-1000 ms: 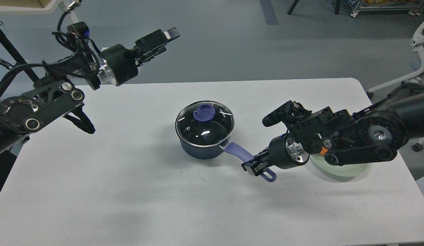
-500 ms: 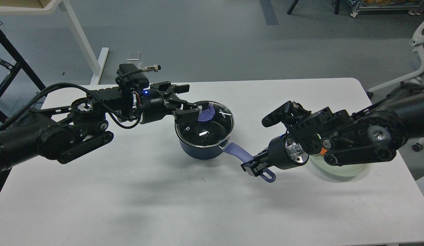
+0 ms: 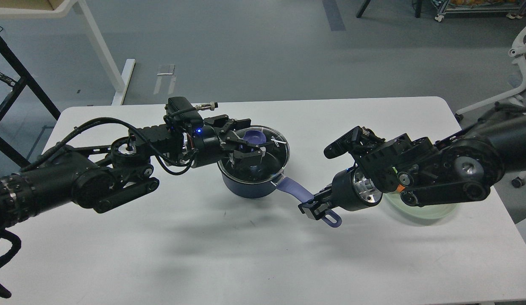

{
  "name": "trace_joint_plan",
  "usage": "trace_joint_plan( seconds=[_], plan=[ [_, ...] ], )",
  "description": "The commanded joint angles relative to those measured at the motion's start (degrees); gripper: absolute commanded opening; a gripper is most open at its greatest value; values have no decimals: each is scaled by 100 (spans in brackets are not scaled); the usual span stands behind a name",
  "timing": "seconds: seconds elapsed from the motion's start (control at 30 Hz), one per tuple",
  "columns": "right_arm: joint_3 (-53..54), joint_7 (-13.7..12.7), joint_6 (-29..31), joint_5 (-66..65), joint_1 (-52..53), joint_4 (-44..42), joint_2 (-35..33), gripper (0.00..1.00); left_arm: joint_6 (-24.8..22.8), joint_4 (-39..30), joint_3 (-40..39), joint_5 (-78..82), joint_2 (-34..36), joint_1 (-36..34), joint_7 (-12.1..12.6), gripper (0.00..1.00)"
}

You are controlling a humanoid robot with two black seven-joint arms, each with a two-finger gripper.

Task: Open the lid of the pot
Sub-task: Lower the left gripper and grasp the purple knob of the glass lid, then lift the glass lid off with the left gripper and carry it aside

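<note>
A dark blue pot (image 3: pixel 246 188) with a glass lid (image 3: pixel 273 154) and a blue knob (image 3: pixel 255 136) stands at the table's middle. Its blue handle (image 3: pixel 294 188) points front right. My left gripper (image 3: pixel 248 140) hovers over the lid, open, with one finger on the far side and one on the near side of the knob. The lid rests on the pot. My right gripper (image 3: pixel 317 207) is shut on the outer part of the pot handle, whose end loop (image 3: pixel 332 220) sticks out below it.
A pale green plate (image 3: pixel 432 212) lies on the white table (image 3: pixel 203 254) under my right forearm. A white desk leg (image 3: pixel 106 55) and a black frame (image 3: pixel 8 93) stand on the floor beyond the table's far left.
My left arm has swung down from high at the left and moved right over the lid, its fingers now straddling the knob. My right gripper and the pot have stayed put.
</note>
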Motion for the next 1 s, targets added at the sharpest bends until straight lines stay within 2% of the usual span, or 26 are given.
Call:
trace_joint_plan(
  seconds=[0.0, 0.27, 0.33, 0.5, 0.57, 0.67, 0.77, 0.87, 0.97],
  plan=[
    [-3, 0, 0, 4, -2, 1, -5, 17, 94, 283, 273, -4, -116, -7, -10, 98],
    [5, 0, 0, 4, -2, -8, 12, 17, 120, 398, 397, -30, -160, 1, -27, 98],
    [5, 0, 0, 4, -2, -8, 21, 17, 129, 398, 388, -39, -160, 1, -36, 93],
    [5, 0, 0, 4, -2, -8, 39, 17, 164, 398, 406, 14, -152, 1, -80, 66],
    [5, 0, 0, 4, -2, -17, 39, 17, 190, 406, 415, 14, -143, 1, -167, 57],
    [5, 0, 0, 4, -2, -17, 39, 18, 199, 406, 415, -4, -143, -16, -247, 48],
    [14, 0, 0, 4, -2, -52, 39, 18, 208, 398, 388, -21, -117, -51, -265, 43],
    [14, 0, 0, 4, -2, -61, 39, 18, 226, 371, 300, -65, -38, -139, -282, 43],
    [23, 8, 0, 4, -2, -61, 21, 18, 252, 319, 300, -354, 348, -411, -282, 44]
  ],
)
